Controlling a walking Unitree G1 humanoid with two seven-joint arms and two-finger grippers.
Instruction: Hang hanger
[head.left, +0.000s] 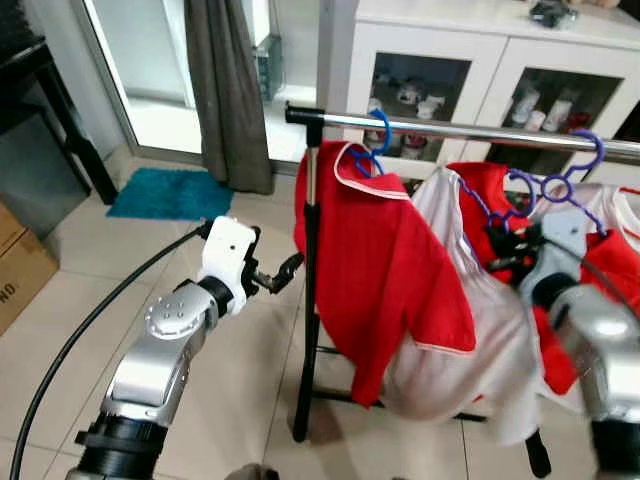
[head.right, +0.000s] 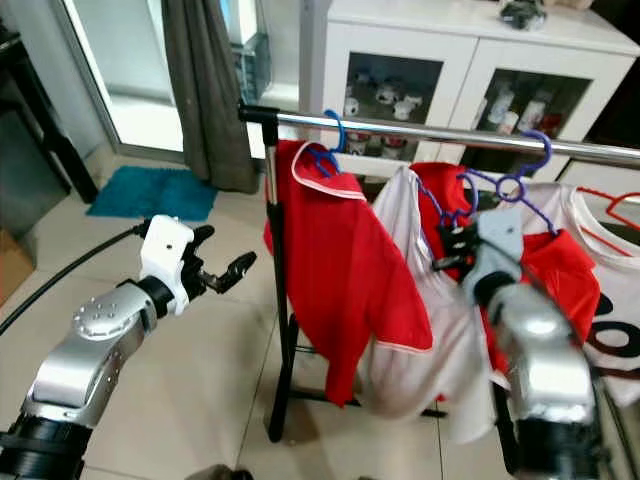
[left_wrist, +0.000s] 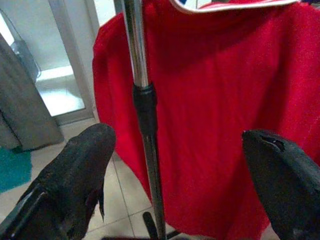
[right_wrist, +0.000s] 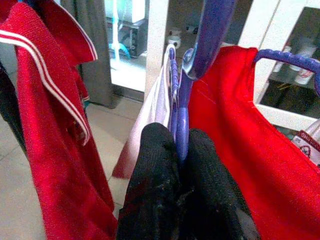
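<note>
A clothes rack (head.left: 308, 300) stood on the tiled floor (head.left: 110, 270), its chrome rail (head.left: 470, 131) carrying a red shirt (head.left: 385, 260) on a blue hanger. The right gripper (right_wrist: 179, 150) was clamped on a purple hanger (right_wrist: 181, 107) bearing a white-and-red shirt (head.left: 470, 330), just under the rail. The left gripper (left_wrist: 175, 150) hovered beside the rack's post, fingers apart.

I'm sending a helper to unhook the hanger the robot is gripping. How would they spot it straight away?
Find the silver rail of the clothes rack in front of the white cabinet. Past the red shirt on a blue hanger at the rail's end hang red and white shirts. The purple hanger there is pinched between the right gripper fingers, unlike its neighbours.
</note>
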